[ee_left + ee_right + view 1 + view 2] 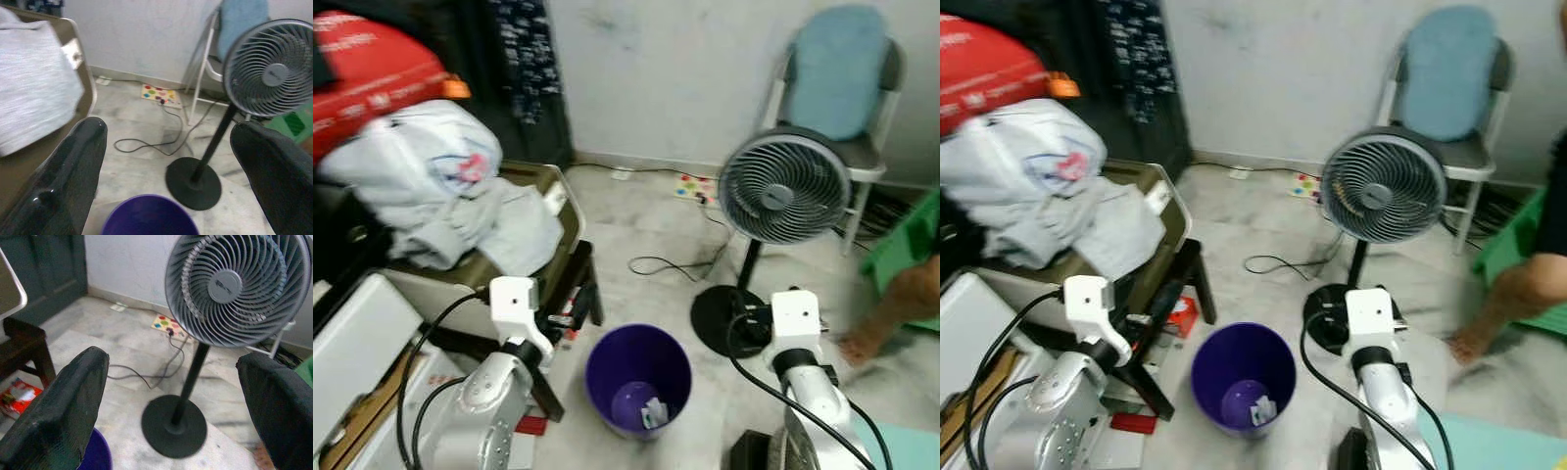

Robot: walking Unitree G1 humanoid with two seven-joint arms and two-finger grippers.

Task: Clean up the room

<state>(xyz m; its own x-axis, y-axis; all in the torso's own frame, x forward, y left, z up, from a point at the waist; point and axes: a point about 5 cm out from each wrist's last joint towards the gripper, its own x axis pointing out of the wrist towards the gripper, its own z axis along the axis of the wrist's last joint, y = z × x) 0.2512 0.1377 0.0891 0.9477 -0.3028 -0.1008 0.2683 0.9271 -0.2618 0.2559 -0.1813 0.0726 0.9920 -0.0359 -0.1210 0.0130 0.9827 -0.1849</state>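
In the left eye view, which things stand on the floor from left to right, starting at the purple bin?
Purple bin → standing fan → a person's foot. The colourful power strip by the wall lies farther back, between the bin and the fan.

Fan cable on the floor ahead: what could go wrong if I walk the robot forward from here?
The black cable loops loose across the floor beside the standing fan; a foot could snag it and topple the fan. The purple bin sits just ahead between both arms and could be kicked over. A person's foot is close on the right.
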